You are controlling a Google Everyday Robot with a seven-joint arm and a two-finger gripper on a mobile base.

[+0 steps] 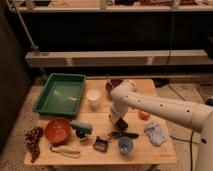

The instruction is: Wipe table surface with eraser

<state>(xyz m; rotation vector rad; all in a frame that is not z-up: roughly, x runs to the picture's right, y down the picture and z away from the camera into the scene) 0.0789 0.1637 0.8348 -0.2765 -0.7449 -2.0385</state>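
Gripper: the dark gripper point(120, 123) hangs at the end of a smooth white arm, low over the middle of the frame; finger spacing cannot be told.
Utensil: a long, thin black utensil with a handle lies flat just below and right of the gripper.
Table surface: the light tan plank-grained table surface point(90, 156) fills the lower half.
Tray: a green plastic tray point(61, 93) sits at upper left.
Bowl: a round orange bowl point(57, 130) rests at lower left.
Cloth: a crumpled pale cloth point(155, 134) lies at right.
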